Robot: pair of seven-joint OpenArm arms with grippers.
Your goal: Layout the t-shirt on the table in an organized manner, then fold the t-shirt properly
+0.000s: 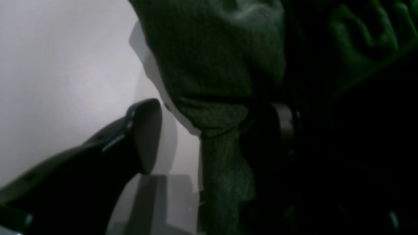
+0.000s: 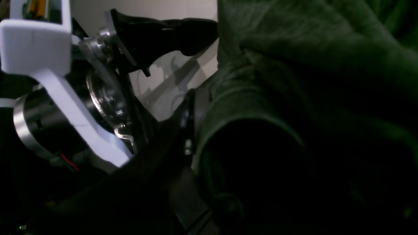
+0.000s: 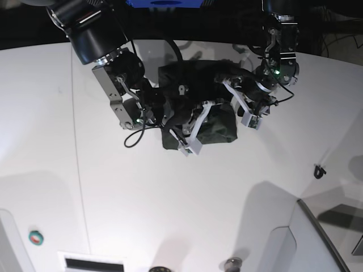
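Right now the t-shirt (image 3: 218, 122) lies bunched in a dark green heap on the table (image 3: 170, 198), with my two hands close together at one side. My left hand (image 1: 209, 130) is spread: one finger (image 1: 143, 137) stands clear over bare white table, just beside the cloth's edge, while the other finger (image 1: 284, 124) is pushed in against a hanging fold, with a band of fabric between them. Nothing is pinched there as far as I can see.

My right hand (image 3: 184, 113) is buried at the same side of the heap. From its wrist camera one finger (image 2: 192, 124) presses against a rolled hem, and the rest sinks into dark folds, so I cannot tell whether it is spread or pinching cloth. Just ahead of it, my left arm's white bracket (image 2: 36, 42) and black finger (image 2: 169, 32) crowd in close, almost touching the same fold.

Well away from both hands, a small dark clip (image 3: 319, 170) and a green-and-red button (image 3: 36, 237) lie on the table.
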